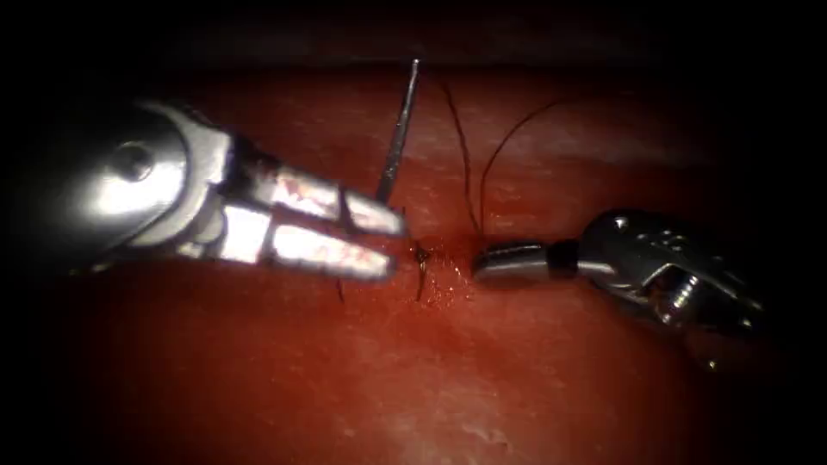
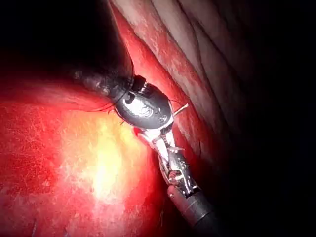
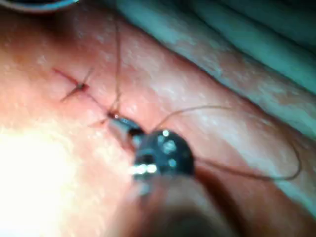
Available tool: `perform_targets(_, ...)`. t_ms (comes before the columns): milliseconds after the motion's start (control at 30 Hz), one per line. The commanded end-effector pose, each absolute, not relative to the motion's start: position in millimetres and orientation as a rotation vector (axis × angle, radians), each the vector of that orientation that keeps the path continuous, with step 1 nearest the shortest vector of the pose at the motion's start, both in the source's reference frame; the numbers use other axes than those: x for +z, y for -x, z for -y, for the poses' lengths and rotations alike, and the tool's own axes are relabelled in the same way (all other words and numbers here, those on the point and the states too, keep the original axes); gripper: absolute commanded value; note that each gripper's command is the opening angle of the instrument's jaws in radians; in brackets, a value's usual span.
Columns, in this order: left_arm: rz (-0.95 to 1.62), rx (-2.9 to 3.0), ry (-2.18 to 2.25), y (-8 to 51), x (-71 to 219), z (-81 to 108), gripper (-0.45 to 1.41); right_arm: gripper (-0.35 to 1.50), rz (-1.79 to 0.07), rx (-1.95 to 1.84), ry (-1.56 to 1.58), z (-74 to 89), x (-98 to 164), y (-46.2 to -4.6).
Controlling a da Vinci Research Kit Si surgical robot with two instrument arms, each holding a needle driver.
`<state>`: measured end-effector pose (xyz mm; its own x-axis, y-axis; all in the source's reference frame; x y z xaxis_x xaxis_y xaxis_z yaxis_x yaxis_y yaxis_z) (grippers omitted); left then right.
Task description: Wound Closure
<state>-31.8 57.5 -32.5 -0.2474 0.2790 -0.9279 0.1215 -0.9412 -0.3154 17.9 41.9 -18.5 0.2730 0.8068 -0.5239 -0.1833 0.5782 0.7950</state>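
2 tools [image 1: 401, 245] [image 1: 482, 263] flank cut [image 1: 422, 271]; we see left clamping needle [image 1: 396, 142] near its base, clear of tissue [image 1: 431, 379]; right clenched on thread [image 1: 469, 164] centre frame.

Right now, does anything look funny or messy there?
Nothing looks broken. The left tool holds the needle, which sticks up free of the tissue. The right tool is shut on the thread beside a knot. Red fluid wets the cut.

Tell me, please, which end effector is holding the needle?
The left end effector: the needle stands up from its jaws, clear of the tissue, while the right end effector grips thread.
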Motion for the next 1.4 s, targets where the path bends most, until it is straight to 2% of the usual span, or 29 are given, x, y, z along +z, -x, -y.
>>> perform_targets(33, 0.495, 2.358, 1.867, 31.8, -31.6, -57.3, -0.35, -0.35, -1.100, 0.741, -0.696, -41.5, -19.3, -18.6)
perform_targets(400, 0.486, 2.381, 1.868, 29.8, -30.5, -55.1, -0.35, -0.35, -1.096, 0.695, -0.764, -40.4, -22.0, -17.9)
perform_targets(967, 0.471, 2.414, 1.873, 27.8, -27.8, -54.4, -0.35, -0.35, -1.093, 0.631, -0.920, -38.5, -28.5, -20.2)
perform_targets(1000, 0.474, 2.414, 1.875, 27.4, -27.8, -54.5, -0.35, -0.08, -1.127, 0.620, -0.838, -38.9, -28.6, -20.4)
perform_targets(1067, 0.479, 2.414, 1.880, 26.8, -27.9, -54.5, -0.35, 0.59, -1.159, 0.609, -0.750, -39.3, -28.6, -20.2)
perform_targets(1100, 0.485, 2.413, 1.884, 26.1, -28.0, -54.7, -0.35, 1.11, -1.167, 0.597, -0.655, -39.9, -28.4, -19.9)
perform_targets(1133, 0.483, 2.412, 1.882, 25.7, -28.2, -54.8, -0.35, 1.23, -1.161, 0.586, -0.608, -40.3, -28.3, -19.6)
perform_targets(1400, 0.495, 2.410, 1.883, 22.8, -28.1, -55.0, -0.35, 1.41, -1.097, 0.520, -0.352, -41.6, -27.3, -17.3)
